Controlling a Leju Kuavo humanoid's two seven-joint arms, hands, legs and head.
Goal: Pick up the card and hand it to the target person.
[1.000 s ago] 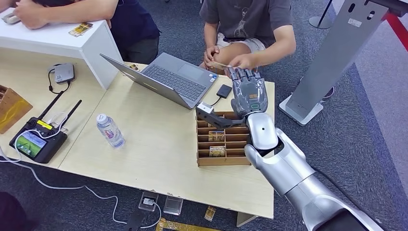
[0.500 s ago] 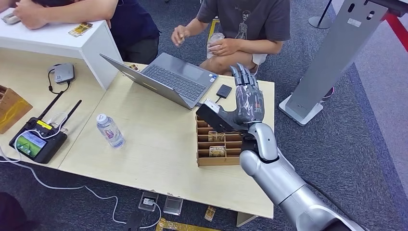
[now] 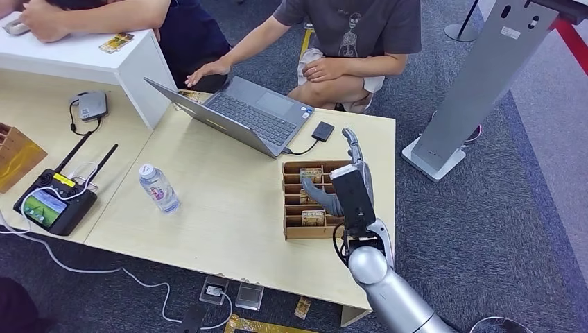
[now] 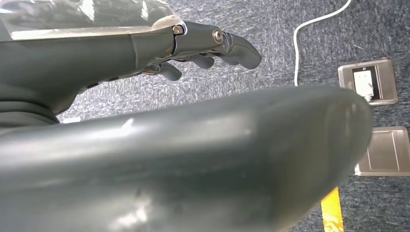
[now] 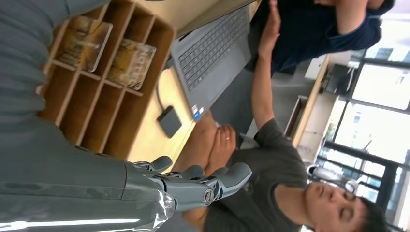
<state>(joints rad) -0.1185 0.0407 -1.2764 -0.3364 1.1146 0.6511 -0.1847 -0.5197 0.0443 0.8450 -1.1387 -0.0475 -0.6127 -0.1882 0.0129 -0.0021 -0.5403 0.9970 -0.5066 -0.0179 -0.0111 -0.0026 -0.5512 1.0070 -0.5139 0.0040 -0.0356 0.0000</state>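
A: The right hand [image 3: 344, 186] has drawn back from the person [image 3: 350, 38] and hangs over the wooden card rack [image 3: 292, 234], fingers spread, holding nothing

B: Hotel cards [image 3: 311, 175] stand in slots just under it: thin, stiff, slick; pinch an upper edge

Right hand [image 3: 350, 187] over wooden rack [image 3: 297, 208], fingers extended, holding nothing. Open laptop [image 3: 239, 114] and adapter [image 3: 322, 131] stand between rack and seated person [image 3: 347, 41]. Bare bench [image 3: 229, 208] between rack and water bottle [image 3: 158, 188]; controller [image 3: 52, 201] beyond.
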